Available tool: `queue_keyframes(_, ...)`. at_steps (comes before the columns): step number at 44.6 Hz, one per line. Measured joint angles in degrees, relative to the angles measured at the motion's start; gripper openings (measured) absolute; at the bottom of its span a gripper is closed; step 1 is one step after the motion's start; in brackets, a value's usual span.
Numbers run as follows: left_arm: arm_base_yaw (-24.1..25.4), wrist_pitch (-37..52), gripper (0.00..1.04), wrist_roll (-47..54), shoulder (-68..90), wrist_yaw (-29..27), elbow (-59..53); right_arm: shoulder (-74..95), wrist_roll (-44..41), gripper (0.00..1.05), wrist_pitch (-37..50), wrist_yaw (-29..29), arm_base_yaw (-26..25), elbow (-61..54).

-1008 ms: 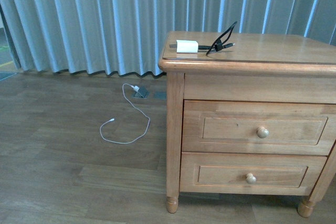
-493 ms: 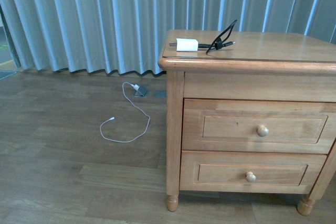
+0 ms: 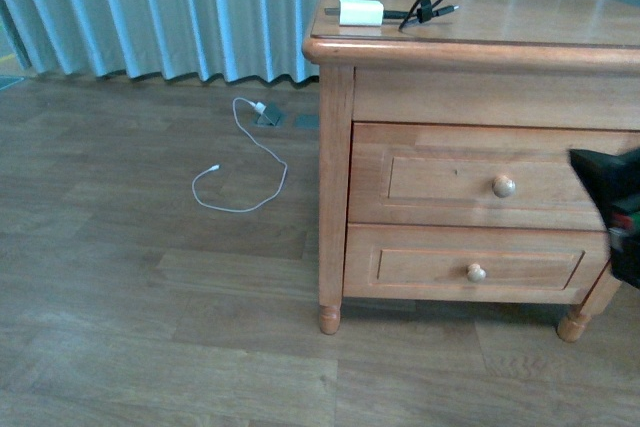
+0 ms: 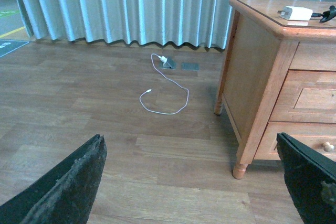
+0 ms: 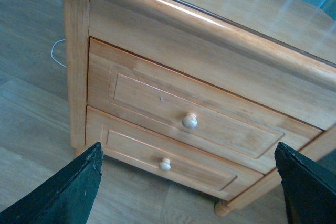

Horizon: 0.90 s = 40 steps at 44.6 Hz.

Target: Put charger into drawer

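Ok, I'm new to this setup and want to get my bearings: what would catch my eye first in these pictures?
The light-wood nightstand fills the right side of the front view, its upper drawer and lower drawer both shut. On its top, near the left edge, lies the white charger with its black looped cable. A thin white cable curls on the floor to the nightstand's left.

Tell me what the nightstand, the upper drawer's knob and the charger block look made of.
Nightstand: looks like wood, honey stain, satin varnish; grain shows, top reflects light. Upper drawer's knob: pale, round, probably lighter wood, unsure. Charger: smooth white block, likely moulded plastic; its black cable probably rubber-sheathed.
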Motion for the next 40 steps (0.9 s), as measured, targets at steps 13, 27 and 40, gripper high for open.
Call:
queue_keyframes(13, 0.00, 0.00, 0.99, -0.02, 0.00, 0.00, 0.00, 29.94, -4.68, 0.96, 18.05, 2.60, 1.20, 12.68)
queue_keyframes(27, 0.00, 0.00, 0.99, 0.00, 0.00, -0.02, 0.00, 47.78, -5.70, 0.96, 22.14, 3.43, -0.70, 25.22)
queue_keyframes(40, 0.00, 0.00, 0.99, 0.00, 0.00, 0.00, 0.00, 56.41, -5.29, 0.96, 20.46, 3.78, -3.21, 35.69)
